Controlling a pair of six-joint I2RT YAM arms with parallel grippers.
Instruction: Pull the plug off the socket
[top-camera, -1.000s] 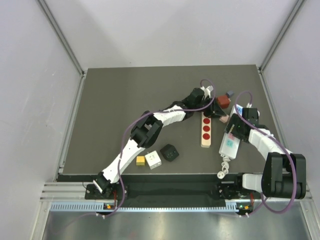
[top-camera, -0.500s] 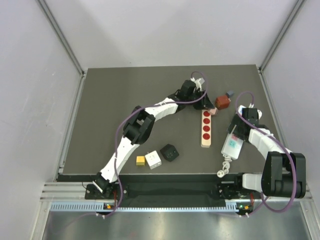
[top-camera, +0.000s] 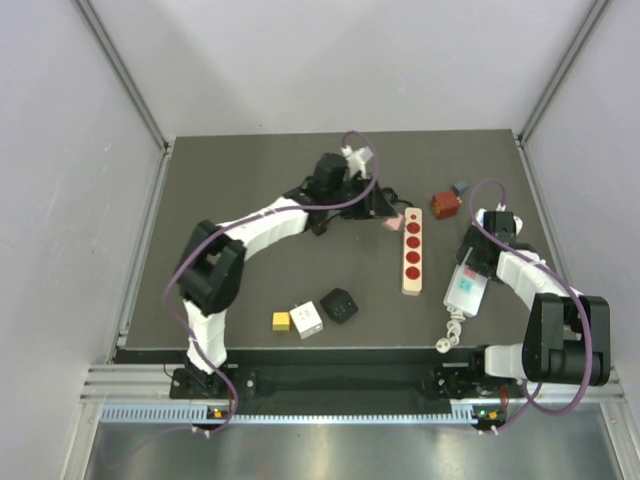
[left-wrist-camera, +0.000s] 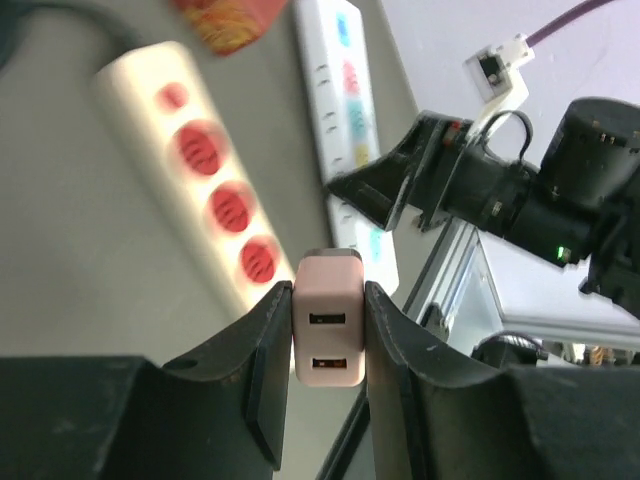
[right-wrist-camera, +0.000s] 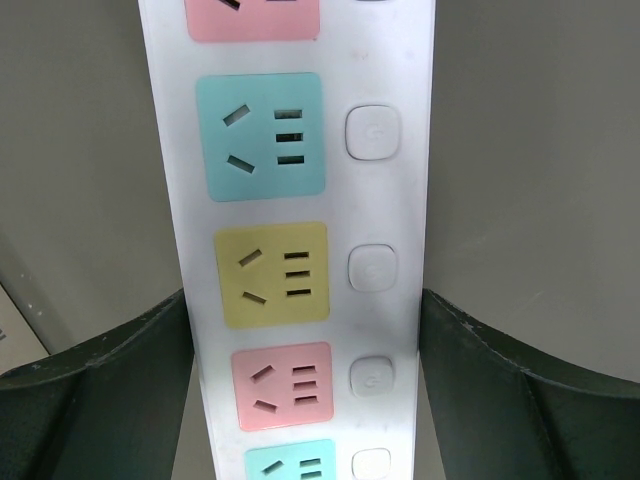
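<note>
Pink plug (left-wrist-camera: 328, 330) is out of the socket and off the table. It sits pinched between the two fingers of the left claw (left-wrist-camera: 328, 300), its two small ports facing the wrist camera, in the air near the far end of the cream power strip (top-camera: 411, 250). From above, the plug shows as a pale pink block at the claw's tip, just left of that strip's top end and apart from it. All four red sockets on the cream strip stand empty. The left claw is narrowed onto the plug, gripping its two flat sides.

To the right, the right claw (right-wrist-camera: 305, 330) is set wide and closed against both long edges of a white power strip (right-wrist-camera: 385, 200), which lies flat on the dark table (top-camera: 230, 250). The blue, yellow and pink sockets seen from that wrist carry no plug either.

The pull itself looks done. What seems left is small: carrying the plug clear, setting it down, and letting go with both claws. Nothing here shows which socket the plug came from.

Further off, a red-brown block (top-camera: 445, 203) lies beyond the strips. A black cube (top-camera: 339, 305), a white cube (top-camera: 307, 320) and a yellow cube (top-camera: 282, 321) sit together near the front edge, well apart from the action.
</note>
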